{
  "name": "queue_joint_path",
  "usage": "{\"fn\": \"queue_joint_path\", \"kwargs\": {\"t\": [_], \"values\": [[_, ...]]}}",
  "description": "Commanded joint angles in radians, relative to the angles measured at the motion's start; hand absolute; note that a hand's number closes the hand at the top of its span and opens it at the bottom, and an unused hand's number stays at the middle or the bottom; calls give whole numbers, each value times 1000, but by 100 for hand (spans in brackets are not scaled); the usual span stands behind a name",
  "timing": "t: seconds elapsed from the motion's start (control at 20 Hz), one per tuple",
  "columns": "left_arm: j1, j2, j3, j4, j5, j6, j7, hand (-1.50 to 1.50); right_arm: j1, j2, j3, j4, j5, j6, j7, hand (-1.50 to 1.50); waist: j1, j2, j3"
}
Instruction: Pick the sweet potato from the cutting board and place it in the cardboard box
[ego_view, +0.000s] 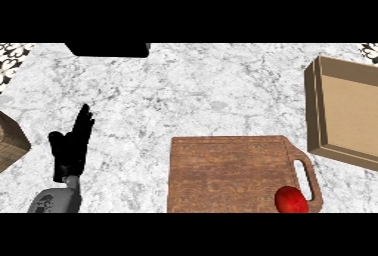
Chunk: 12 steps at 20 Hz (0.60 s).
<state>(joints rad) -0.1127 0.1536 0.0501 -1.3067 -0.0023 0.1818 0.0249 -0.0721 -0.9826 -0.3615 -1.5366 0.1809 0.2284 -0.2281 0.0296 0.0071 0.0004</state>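
nothing is moved yet: across the veined marble counter (192, 85), we see the shallow cardboard box (347, 112) at right holding nothing, the grained wooden cutting board (229, 175) with the smooth red sweet potato (291, 200) by its handle, and our left hand (71, 145) resting open.

Bright even light, no glare, faint soft shadows

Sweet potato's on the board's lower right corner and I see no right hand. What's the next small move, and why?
Probably bring the right hand up into view over the sweet potato. It lies untouched on the cutting board by the handle, the cardboard box sits to the right, and the left hand rests open far to the left.
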Motion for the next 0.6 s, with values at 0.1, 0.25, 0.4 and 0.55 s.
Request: {"fn": "queue_joint_path", "kwargs": {"t": [0.1, 0.25, 0.4, 0.55], "values": [[-2, -32, -31, -7, -21, 13, 15, 0, -182, 52, 167, 300, 244, -153, -123, 150, 16, 4, 1], [-36, -47, -23, 46, -30, 28, -31, 0, -358, 83, 188, 501, 204, -79, -80, 150, 16, 7, 1], [-25, 12, 19, 13, 16, -29, 2, 0, -403, 119, 192, 664, 209, -58, -134, -150, 20, 6, 1], [2, 19, 15, 2, 14, -45, -20, 0, -461, 154, 180, 797, 187, -29, -247, -150, 18, 6, 2]]}}
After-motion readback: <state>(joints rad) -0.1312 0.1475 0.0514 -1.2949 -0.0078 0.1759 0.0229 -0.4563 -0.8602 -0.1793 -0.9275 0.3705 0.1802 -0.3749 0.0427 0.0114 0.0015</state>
